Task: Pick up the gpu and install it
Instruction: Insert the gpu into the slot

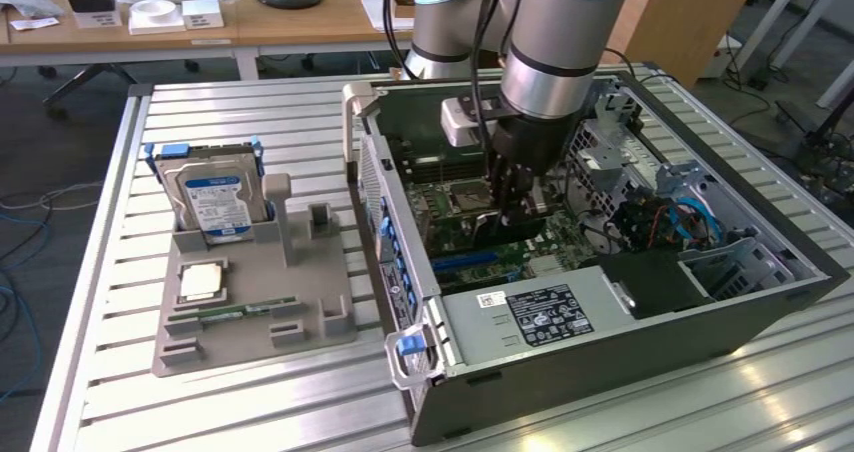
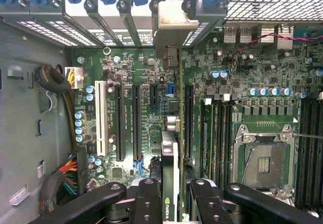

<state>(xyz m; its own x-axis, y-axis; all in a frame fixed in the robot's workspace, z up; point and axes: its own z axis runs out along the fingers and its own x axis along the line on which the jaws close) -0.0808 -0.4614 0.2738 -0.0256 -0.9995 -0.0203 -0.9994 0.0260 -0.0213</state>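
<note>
The gpu [image 2: 170, 163] sits edge-on between the fingers of the gripper [image 2: 174, 196], which is closed partway and clamped on it. The card reaches straight out beyond the fingertips over the motherboard [image 2: 126, 67] slots inside the computer case [image 1: 747, 302]. Pickup looks done, but whether the card is seated I cannot tell.

wooden desks [image 1: 300, 27] behind, grey floor [image 1: 60, 142] with cables [image 1: 20, 210].
</note>
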